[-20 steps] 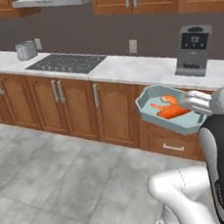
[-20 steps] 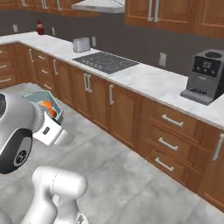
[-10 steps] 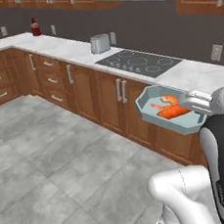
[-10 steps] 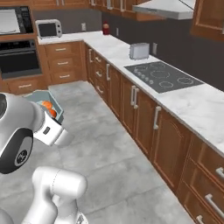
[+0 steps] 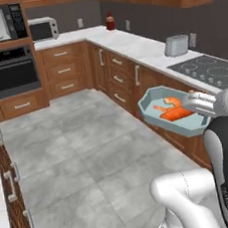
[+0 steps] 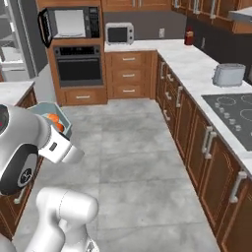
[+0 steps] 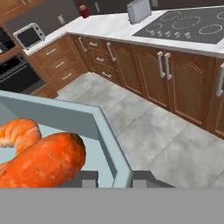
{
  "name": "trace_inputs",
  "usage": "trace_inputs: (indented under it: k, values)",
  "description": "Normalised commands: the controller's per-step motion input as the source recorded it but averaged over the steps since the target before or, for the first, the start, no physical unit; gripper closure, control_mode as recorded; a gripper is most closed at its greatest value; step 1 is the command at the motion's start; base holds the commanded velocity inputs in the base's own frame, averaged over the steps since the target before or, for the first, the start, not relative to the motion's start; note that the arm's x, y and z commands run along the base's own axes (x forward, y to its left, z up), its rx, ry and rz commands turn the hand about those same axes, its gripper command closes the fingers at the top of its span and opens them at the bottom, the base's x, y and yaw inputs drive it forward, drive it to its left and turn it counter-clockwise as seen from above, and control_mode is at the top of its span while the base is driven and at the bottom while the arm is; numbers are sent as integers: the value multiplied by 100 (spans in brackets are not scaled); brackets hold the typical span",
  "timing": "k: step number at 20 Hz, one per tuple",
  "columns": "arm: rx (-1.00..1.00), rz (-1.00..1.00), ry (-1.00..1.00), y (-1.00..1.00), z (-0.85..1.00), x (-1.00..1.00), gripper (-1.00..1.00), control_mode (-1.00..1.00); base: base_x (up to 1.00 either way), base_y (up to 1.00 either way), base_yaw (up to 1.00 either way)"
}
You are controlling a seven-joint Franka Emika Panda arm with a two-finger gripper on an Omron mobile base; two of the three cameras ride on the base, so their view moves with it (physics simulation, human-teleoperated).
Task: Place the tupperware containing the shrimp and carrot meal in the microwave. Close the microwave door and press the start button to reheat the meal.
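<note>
While the gripper (image 5: 201, 104) is pinching the tray's (image 5: 159, 122) rim, shrimp and carrot (image 5: 173, 112) are lying inside. The microwave (image 6: 69, 23) is standing across the kitchen, its door (image 6: 45, 28) apparently swung open.

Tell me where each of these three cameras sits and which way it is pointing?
Left base view: behind the arm to its left, facing the kitchen; arm lower right, pincer holding the tupperware.
Right base view: behind to its right; arm lower left, facing the microwave.
Hand view: on the hand, looking along the pincer over the tupperware rim at the floor.
Both base views share the toaster and microwave.
</note>
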Motion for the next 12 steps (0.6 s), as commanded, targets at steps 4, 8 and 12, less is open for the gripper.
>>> trace_inputs:
  k: [4,8,12]
  values:
    - [0,0,0,0,0,0,100,100,100,3,35]
    - [0,0,0,0,0,0,100,100,100,0,26]
    - [0,0,0,0,0,0,100,100,100,0,17]
